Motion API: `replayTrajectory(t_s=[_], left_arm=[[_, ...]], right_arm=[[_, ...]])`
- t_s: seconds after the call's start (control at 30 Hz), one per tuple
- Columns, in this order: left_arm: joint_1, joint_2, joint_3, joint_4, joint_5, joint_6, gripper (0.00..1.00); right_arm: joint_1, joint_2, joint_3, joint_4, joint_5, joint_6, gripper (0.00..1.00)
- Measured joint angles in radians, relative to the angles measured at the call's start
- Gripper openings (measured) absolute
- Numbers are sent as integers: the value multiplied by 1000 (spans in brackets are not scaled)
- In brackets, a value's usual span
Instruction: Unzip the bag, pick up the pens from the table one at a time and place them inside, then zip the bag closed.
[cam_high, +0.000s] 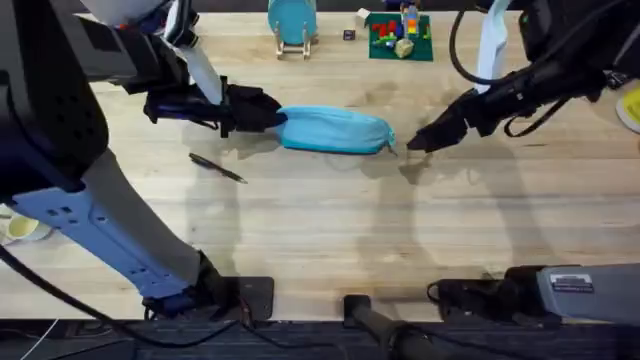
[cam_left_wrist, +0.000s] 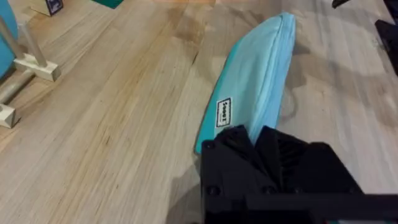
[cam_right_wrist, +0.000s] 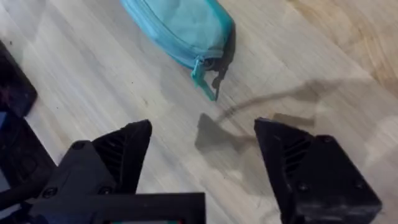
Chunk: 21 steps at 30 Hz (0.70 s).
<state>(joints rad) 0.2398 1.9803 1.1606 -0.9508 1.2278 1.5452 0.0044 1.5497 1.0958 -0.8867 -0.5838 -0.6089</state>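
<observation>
while both arms reach over the tabletop (cam_high: 330, 220), things stand so:
left pincer (cam_high: 275, 115): closed on one end of the bag (cam_high: 335, 130); in the left wrist view its black fingers (cam_left_wrist: 273, 155) are clamped together over the near end of the fabric, with no gap between them.
right pincer (cam_high: 415, 143): fingers spread wide, holding nothing, poised just off the bag's other end; the right wrist view shows both fingers (cam_right_wrist: 115, 155) well apart with bare wood between them.
bag: turquoise pouch lying flat on the tabletop, stretched between the two pincers; a small white label is on its far side, close to the left pincer.
zipper pull (cam_right_wrist: 204, 81): turquoise tab hanging off the bag's end, just ahead of the right pincer's gap, not touched by it.
pen (cam_high: 218, 167): one thin dark pen lying on the wood, just on the base side of the left pincer, clear of the bag.
</observation>
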Motion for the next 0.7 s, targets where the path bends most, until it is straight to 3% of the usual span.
replayTrajectory(t_s=[0.7], left_arm=[[0, 0, 0, 0, 0, 0, 42]], right_arm=[[1, 0, 1, 55, 4, -71, 997]])
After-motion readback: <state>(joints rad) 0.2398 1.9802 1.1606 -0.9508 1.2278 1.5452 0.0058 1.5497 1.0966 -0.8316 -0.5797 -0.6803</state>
